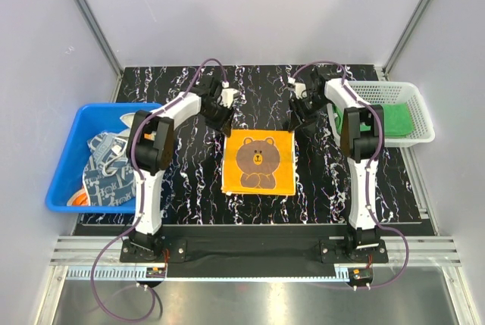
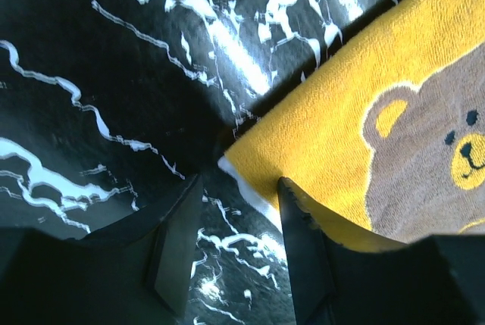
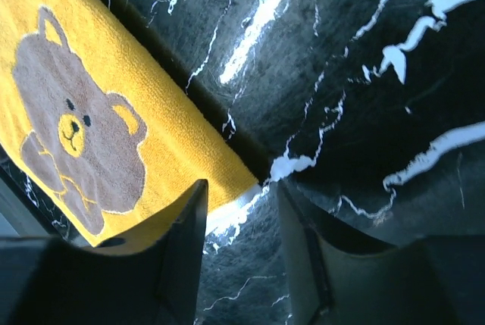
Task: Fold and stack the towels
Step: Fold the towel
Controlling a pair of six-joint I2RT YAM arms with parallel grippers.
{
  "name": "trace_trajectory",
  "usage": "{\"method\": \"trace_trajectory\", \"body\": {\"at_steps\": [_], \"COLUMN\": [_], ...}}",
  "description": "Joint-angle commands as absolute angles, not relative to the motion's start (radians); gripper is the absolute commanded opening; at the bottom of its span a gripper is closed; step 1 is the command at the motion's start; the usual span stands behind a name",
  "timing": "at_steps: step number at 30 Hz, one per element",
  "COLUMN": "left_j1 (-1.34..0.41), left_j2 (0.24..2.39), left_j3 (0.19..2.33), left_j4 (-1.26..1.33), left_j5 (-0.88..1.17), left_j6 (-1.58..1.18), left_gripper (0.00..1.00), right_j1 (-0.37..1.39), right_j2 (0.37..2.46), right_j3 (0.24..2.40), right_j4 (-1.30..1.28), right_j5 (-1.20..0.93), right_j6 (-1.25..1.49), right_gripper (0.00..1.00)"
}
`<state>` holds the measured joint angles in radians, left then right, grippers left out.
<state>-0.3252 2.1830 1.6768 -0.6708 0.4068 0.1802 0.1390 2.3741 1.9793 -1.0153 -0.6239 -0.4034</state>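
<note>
**A:** What's at the far left?

**B:** A blue bin (image 1: 64, 151) with a navy-patterned towel (image 1: 102, 162) heaped in it, unfolded. I take that as the pile waiting its turn.

**A:** And the left gripper (image 2: 240, 185)?

**B:** It is down low at the far left corner of the yellow bear towel (image 1: 258, 162). The jaws are parted with nothing pinched, and the corner sits right at the gap. It looks lined up to take that corner.

**A:** Where is the towel itself?

**B:** It lies flat, bear side up, in the middle of the dark marbled table (image 1: 189, 181) between the two arms. Already folded over, it is ready for another fold.

**A:** And the right gripper (image 3: 241, 185)?

**B:** It mirrors the left one at the far right corner, jaws apart and gripping nothing, with the corner just at the opening. With both far corners taken, the far edge could probably be drawn toward the near one.

**A:** Anything further right?

**B:** A white basket (image 1: 394, 86) with a green towel (image 1: 395, 119) lying flat inside, likely the start of the stack.
</note>
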Motion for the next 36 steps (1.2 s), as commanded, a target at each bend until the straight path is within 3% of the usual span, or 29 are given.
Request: {"method": "trace_trajectory", "body": {"at_steps": [1,9,14,17,21,36], "left_j1": [-0.322,-0.311,-0.304,-0.299,-0.299,-0.302], "left_j2": [2.223,2.237,2.237,2.235,2.2,1.973], "left_j3": [1.747,1.764,1.77,1.789,1.778,1.626], "left_j4": [-0.706,-0.741,-0.738,-0.727,-0.707,-0.623], "left_j5": [0.419,0.433,0.451,0.459,0.436,0.37], "left_j6": [0.232,0.262,0.261,0.23,0.218,0.176], "left_gripper": [0.48,0.38,0.0,0.0,0.0,0.0], "right_j1": [0.14,0.14,0.14,0.143,0.152,0.189], "right_j2": [2.414,2.425,2.421,2.41,2.289,2.014], "right_j3": [2.051,2.051,2.049,2.036,1.933,1.684], "right_j4": [-1.083,-1.094,-1.06,-0.996,-0.838,-0.637], "right_j5": [-0.695,-0.698,-0.658,-0.65,-0.618,-0.508], "right_j6": [-0.465,-0.503,-0.482,-0.442,-0.44,-0.472], "right_gripper": [0.44,0.29,0.13,0.0,0.0,0.0]}}
